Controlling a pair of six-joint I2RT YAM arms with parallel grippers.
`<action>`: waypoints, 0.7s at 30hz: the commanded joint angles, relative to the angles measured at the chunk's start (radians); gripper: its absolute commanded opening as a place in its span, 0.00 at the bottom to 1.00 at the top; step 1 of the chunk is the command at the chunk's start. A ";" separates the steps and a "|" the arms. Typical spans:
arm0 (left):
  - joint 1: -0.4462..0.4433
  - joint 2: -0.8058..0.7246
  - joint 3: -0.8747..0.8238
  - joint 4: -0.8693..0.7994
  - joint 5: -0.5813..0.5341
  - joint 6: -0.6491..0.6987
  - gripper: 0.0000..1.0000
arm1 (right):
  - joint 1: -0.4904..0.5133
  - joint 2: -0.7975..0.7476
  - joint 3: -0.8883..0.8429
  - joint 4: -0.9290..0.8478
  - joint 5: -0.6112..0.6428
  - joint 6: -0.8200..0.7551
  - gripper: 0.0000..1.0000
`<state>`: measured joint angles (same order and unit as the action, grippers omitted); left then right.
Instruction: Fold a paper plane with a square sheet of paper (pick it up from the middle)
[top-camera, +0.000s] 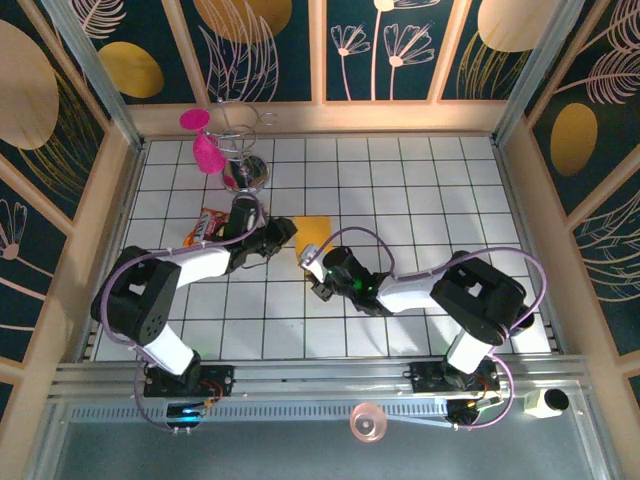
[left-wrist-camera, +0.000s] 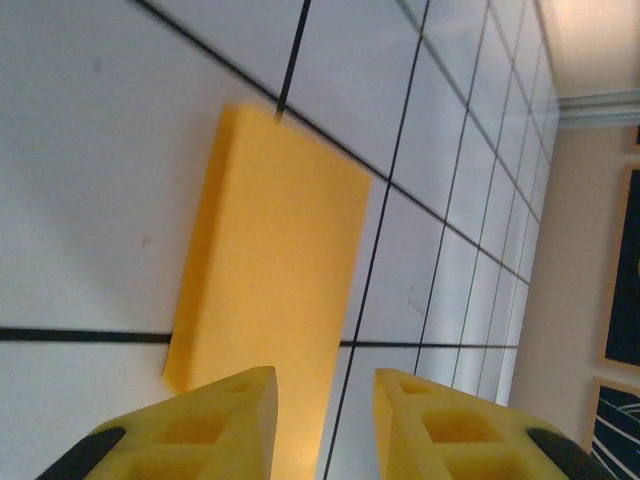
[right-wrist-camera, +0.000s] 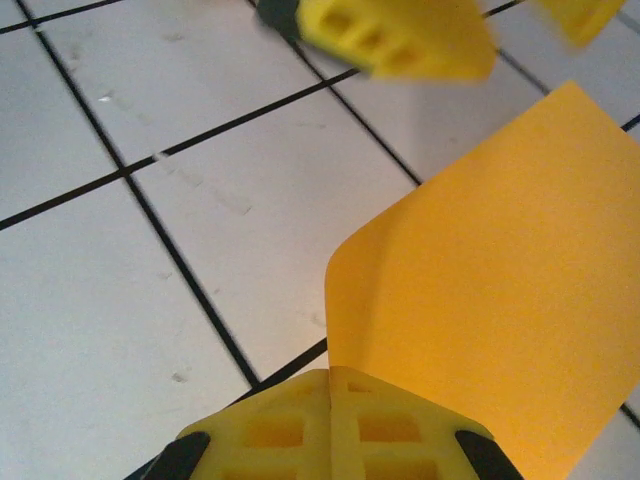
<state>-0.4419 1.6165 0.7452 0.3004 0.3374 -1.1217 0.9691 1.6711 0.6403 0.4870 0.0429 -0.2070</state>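
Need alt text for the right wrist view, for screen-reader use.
The right gripper, shut, pinches the near edge of the square sheet of paper, which curls up off the white tiled table. The left gripper, blurred, sits at the top edge with its jaws apart.

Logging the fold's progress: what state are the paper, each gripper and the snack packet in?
square sheet of paper: on the tiles, one edge pinched and curled up.
right gripper: shut on the sheet's edge.
left gripper: open, holding nothing, over the sheet.
snack packet: lying on the tiles beside the left arm.
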 joint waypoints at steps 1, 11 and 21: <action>0.005 -0.033 0.012 -0.048 -0.049 0.062 0.31 | -0.036 -0.034 0.019 -0.051 -0.163 0.073 0.00; -0.016 0.065 0.077 -0.038 0.057 0.117 0.24 | -0.111 -0.056 -0.026 0.013 -0.365 0.226 0.00; -0.042 0.245 0.222 -0.196 0.028 0.224 0.19 | -0.174 -0.038 -0.056 0.080 -0.454 0.331 0.00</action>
<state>-0.4831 1.8240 0.9421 0.1860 0.3691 -0.9482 0.8074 1.6386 0.6052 0.5072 -0.3679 0.0723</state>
